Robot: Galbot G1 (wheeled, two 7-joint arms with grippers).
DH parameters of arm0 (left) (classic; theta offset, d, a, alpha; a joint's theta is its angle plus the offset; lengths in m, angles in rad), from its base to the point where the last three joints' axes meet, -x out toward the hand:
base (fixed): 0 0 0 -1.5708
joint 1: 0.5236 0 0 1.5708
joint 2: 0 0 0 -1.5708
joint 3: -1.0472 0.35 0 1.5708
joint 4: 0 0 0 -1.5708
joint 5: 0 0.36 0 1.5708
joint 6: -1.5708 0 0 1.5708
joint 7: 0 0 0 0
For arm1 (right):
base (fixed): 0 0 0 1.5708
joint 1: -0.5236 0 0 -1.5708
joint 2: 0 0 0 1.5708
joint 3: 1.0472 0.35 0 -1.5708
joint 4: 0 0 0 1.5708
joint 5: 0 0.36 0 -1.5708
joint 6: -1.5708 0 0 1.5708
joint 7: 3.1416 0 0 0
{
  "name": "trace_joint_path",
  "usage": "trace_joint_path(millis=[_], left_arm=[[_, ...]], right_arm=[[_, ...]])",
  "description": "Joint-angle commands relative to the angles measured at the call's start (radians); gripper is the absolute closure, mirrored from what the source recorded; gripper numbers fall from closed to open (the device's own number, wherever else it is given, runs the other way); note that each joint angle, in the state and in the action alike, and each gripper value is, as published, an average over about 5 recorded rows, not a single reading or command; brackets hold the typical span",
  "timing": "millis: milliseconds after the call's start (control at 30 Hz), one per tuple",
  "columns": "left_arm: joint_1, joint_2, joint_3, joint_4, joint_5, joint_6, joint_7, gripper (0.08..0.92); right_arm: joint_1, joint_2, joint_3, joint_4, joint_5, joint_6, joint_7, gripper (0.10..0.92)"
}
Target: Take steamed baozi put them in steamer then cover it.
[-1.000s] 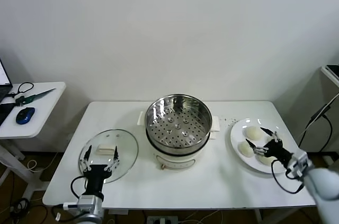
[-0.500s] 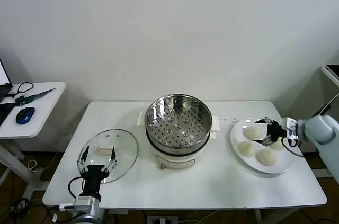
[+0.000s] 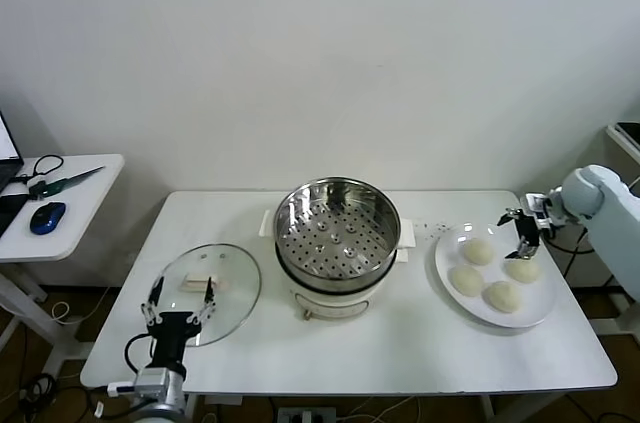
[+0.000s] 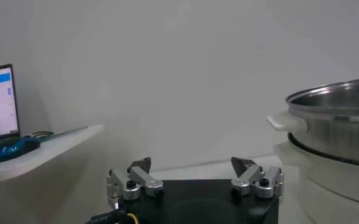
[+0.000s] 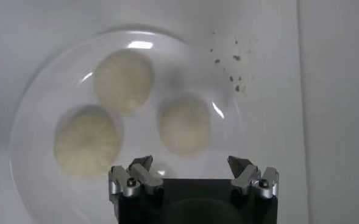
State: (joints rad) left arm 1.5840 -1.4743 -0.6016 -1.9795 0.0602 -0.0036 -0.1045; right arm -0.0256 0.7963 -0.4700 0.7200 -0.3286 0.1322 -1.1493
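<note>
You're looking at a steamer (image 3: pixel 337 233) of shiny polished metal, its perforated tray gleaming, seated on a smooth white plastic base. The cover (image 3: pixel 205 288) is clear glass with a thin metal rim and a matt white handle. The steamed baozi (image 5: pixel 123 80) look soft and matt, faintly textured, on a glossy white plate (image 5: pixel 36 109) that catches highlights. The tabletop (image 3: pixel 400 343) is smooth matt white. Each hand, left (image 4: pixel 194 178) and right (image 5: pixel 193 173), shows black bodies with bare metal fittings.
</note>
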Motion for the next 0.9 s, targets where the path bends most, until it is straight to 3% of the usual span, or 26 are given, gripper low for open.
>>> trace_joint_path(millis=[33, 600, 900], left_arm=[[-0.001, 0.004, -0.006, 0.016, -0.004, 0.001, 0.0, 0.177], [-0.004, 0.008, -0.016, 0.024, -0.069, 0.037, -0.018, 0.177], [-0.005, 0.007, -0.015, 0.035, -0.063, 0.028, -0.019, 0.177]], right_arm=[[0.089, 0.129, -0.075, -0.183, -0.081, 0.025, -0.034, 0.203], [0.059, 0.258, 0.028, -0.319, -0.251, 0.076, 0.015, 0.203], [0.051, 0.275, 0.038, -0.337, -0.261, 0.078, 0.021, 0.203]])
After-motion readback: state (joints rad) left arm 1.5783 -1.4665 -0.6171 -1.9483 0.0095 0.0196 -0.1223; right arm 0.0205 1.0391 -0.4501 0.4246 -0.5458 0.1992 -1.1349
